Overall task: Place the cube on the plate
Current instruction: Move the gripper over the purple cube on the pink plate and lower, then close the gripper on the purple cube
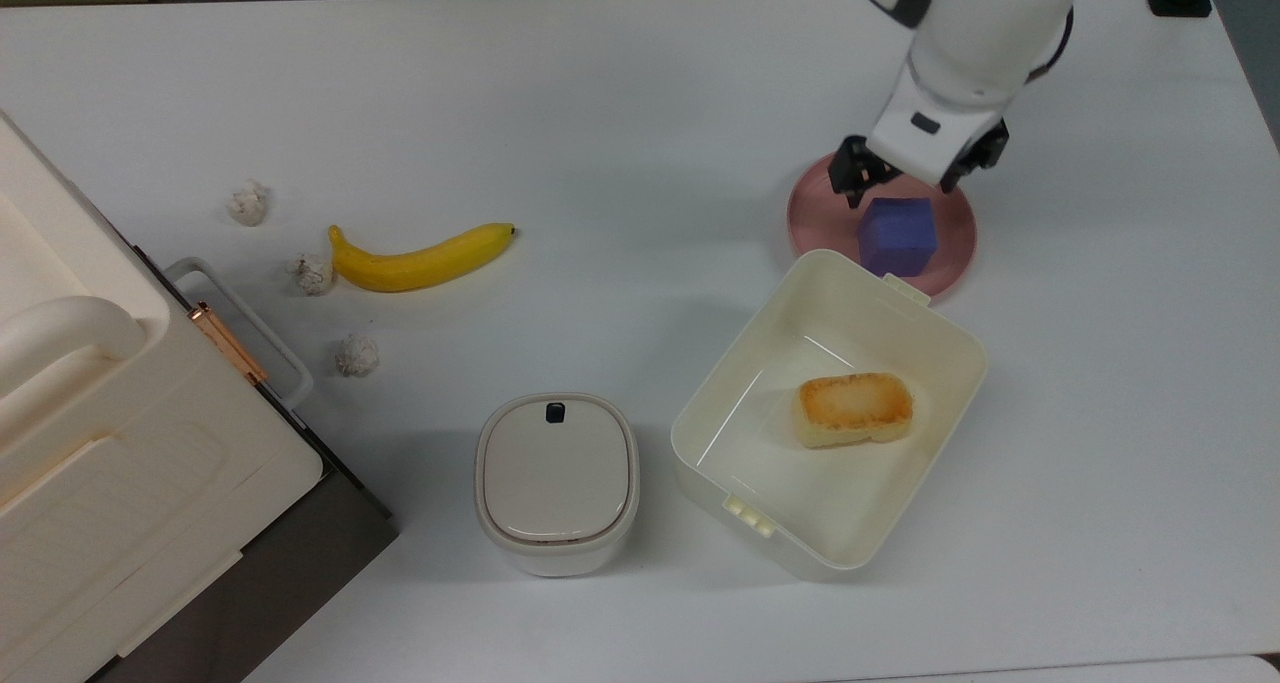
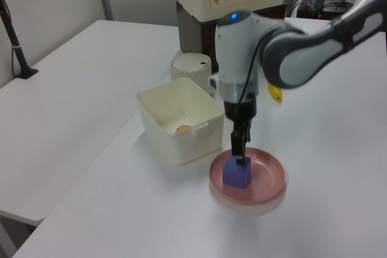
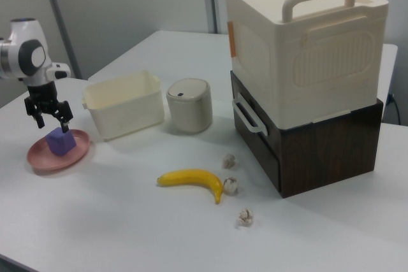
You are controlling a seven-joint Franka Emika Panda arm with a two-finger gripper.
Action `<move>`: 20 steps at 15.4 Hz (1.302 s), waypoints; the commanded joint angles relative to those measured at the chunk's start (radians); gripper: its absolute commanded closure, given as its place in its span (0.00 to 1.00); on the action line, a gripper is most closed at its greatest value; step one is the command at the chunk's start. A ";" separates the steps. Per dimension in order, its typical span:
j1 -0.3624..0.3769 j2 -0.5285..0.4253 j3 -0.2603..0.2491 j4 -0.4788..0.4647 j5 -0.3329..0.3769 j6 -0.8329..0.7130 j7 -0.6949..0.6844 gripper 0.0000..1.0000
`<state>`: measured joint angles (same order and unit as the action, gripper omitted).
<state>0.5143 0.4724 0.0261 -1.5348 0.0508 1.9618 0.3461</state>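
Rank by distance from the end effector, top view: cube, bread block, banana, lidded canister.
From the end effector:
1. Blue-purple matte cube, just below, on the pink plate.
2. Toasted yellow-orange bread block, inside the cream box.
3. White lidded canister, lower left.
4. Yellow banana, left.
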 commanded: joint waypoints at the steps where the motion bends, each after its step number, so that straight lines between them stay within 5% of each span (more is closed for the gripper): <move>1: 0.033 0.026 -0.018 0.007 -0.043 0.066 0.086 0.00; 5: 0.050 0.055 -0.018 0.008 -0.048 0.077 0.093 0.01; 8: 0.049 0.058 -0.023 0.008 -0.051 0.077 0.091 0.19; 11: 0.046 0.055 -0.028 0.010 -0.069 0.071 0.088 0.86; 12: 0.046 0.051 -0.028 0.013 -0.069 0.063 0.088 0.97; 16: 0.023 -0.039 -0.031 0.012 -0.074 -0.079 0.004 1.00; 20: -0.086 -0.093 -0.031 0.009 -0.074 -0.259 -0.175 1.00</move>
<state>0.5027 0.4423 0.0002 -1.4919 -0.0184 1.8012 0.3035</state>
